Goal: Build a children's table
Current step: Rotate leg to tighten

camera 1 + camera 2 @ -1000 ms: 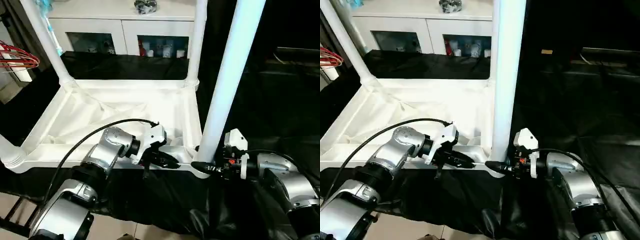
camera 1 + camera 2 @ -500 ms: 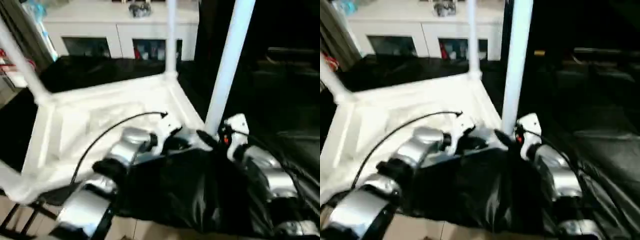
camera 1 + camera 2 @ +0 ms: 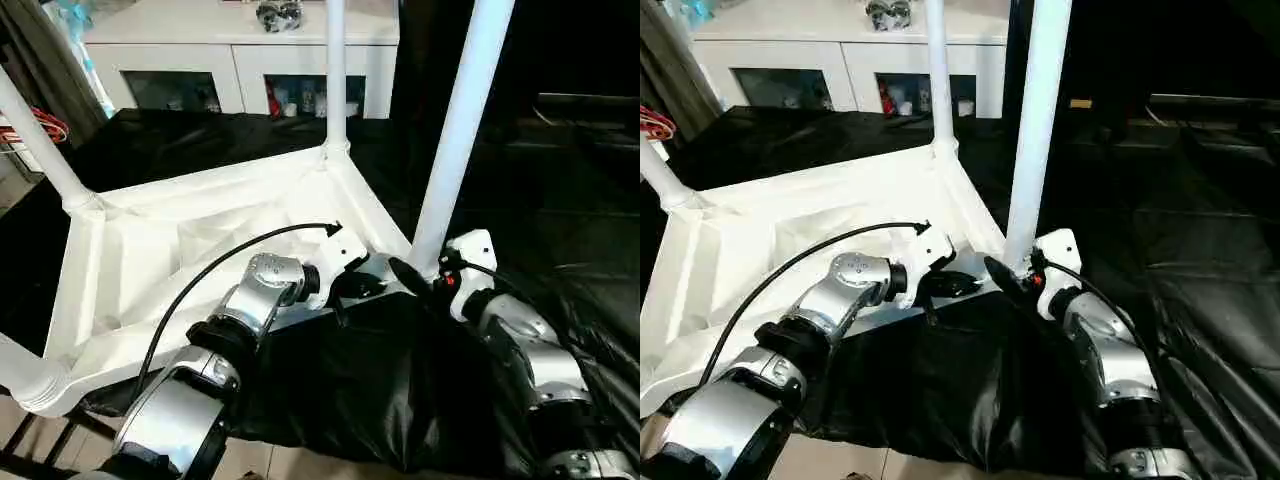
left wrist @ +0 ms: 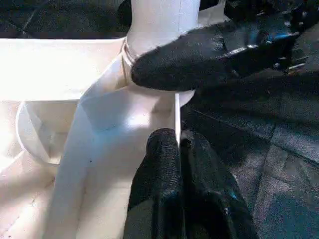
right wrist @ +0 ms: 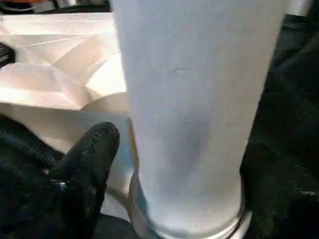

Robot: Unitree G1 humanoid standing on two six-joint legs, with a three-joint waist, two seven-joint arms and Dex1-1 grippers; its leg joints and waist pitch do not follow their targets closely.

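- Since a second ago the children's table has swung round on the black-covered bench: its long edge then lay square across my view, and it now runs at an angle, with its left end nearer to me. Some of that shift may be my own head moving.
- All four legs stand in their corner sockets with the top lying underside up. The near right leg rises straight from its socket; the far leg and the left leg are also upright, and the fourth shows at the lower left corner.
- My left gripper has its two fingers pressed together on the thin side wall of the top, just beside the near right socket. The wall's edge runs up between the fingertips in the left wrist view.
- My right gripper sits at the foot of the near right leg. One finger lies beside the leg's base with a sliver of gap showing, so I judge the claw spread and letting go, though the other finger is hidden behind the leg.
- Judgement: the last leg looks seated, its collar flush on the socket ring in the right wrist view. What remains is to confirm each leg is tight and turn the table onto its feet.
- Risk: the pinch on the thin wall could slip or drag the table.
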